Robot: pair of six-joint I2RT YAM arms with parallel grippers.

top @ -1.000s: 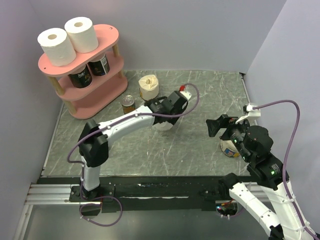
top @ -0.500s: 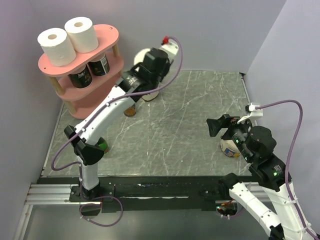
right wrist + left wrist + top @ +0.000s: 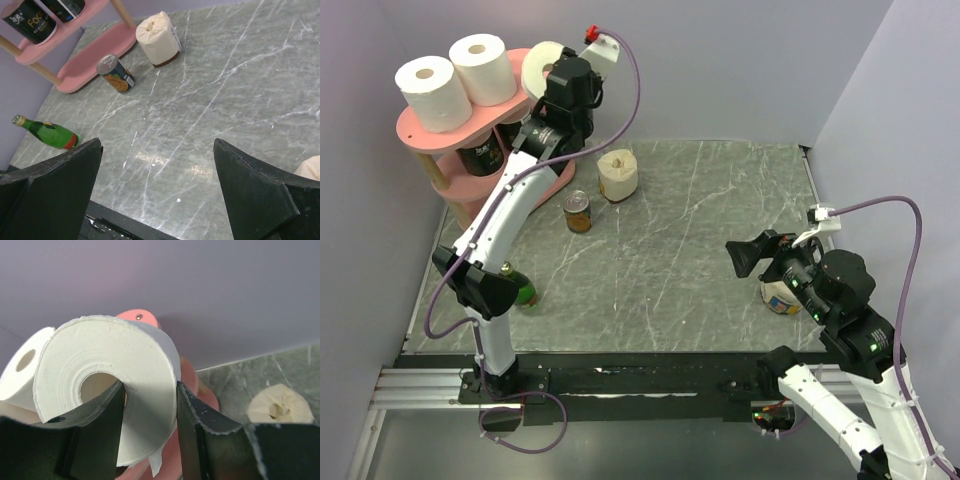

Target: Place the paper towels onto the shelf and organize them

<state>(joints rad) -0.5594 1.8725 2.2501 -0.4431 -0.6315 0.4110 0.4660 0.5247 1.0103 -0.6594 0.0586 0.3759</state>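
While my left gripper pinches a paper towel roll, core level, above the right end of the shelf, my right gripper gapes far away.

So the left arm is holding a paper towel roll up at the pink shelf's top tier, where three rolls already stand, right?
Not three: two paper towel rolls stand on the pink shelf's top tier, as the top external view shows. The left arm does hold another roll there.

Plain lilac walls enclose a grey marble-patterned tabletop on three sides.
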